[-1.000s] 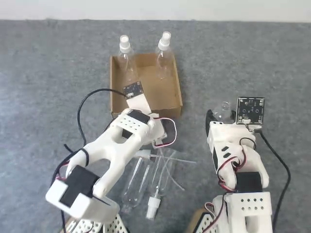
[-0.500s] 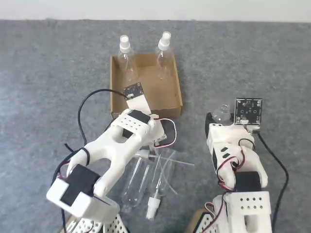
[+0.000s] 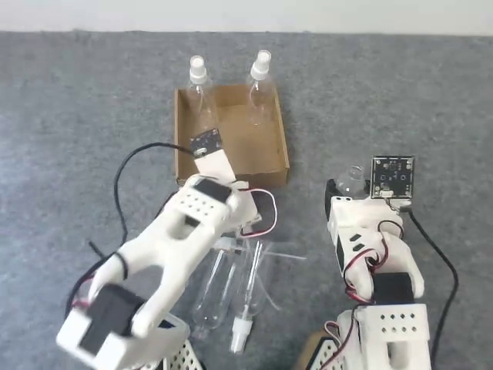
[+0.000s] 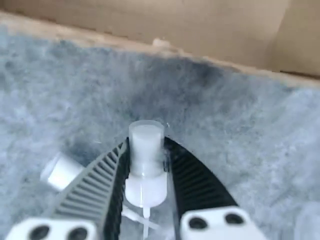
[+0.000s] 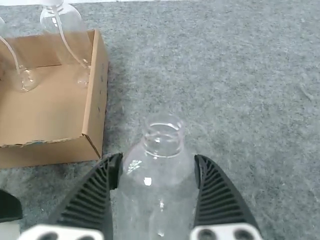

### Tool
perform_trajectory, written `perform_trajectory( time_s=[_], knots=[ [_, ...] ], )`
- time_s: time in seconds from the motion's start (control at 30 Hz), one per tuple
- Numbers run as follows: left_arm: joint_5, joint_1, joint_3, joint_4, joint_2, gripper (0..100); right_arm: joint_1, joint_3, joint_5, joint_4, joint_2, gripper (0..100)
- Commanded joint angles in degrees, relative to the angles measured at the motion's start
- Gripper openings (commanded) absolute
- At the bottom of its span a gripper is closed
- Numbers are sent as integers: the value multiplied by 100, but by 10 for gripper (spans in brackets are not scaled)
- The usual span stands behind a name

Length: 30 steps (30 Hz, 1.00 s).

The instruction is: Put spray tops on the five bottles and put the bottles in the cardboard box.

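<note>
**Left arm.** The left hand [image 4: 145, 146] is clenched on a white spray top [image 4: 146, 167]. One dark ribbed finger presses each side of it, and its thin dip tube [image 4: 145, 222] trails back between the jaws. The spray top sits low over the grey tabletop [image 4: 240, 120], just before the near outer wall of the cardboard box [image 4: 150, 20].

**Right arm.** The right hand [image 5: 157, 161] grasps a clear open bottle [image 5: 159, 187] by its body. The neck carries no spray top, and its rim points away from the wrist. In the high view the open bottle [image 3: 353, 179] stands off to the side of the box, apart from its corner, over bare tabletop [image 3: 416, 92].

**Box.** The cardboard box [image 3: 179, 139] lies open at the middle of the high view. A capped bottle [image 3: 202, 96] and another capped bottle [image 3: 260, 91] stand upright against its far wall, side by side, each with a white spray top.

**Loose parts.** On the near side of the box, partly under the left arm, a clear uncapped bottle [image 3: 214, 284] and a second uncapped bottle [image 3: 251, 271] lie on their sides next to each other. A loose spray top [image 3: 242, 333] lies just beside their near ends.
</note>
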Motion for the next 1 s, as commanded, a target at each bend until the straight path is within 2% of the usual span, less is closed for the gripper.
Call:
perform_trajectory(
  time_s=[0.0,0.17,0.37,0.6,0.97],
  knots=[
    [26,-35,321,-299,-1116,12,31,-88,79,-127,-198,6],
    [18,-44,637,-334,-1952,12,31,-88,79,-127,-198,6],
    [18,-730,699,-334,-2655,12,31,-88,79,-127,-198,6],
    [9,-1187,708,-334,-3262,12,31,-79,79,-127,-198,6],
    [9,-1266,1473,-818,-4677,12,31,-79,79,-127,-198,6]
  ],
)
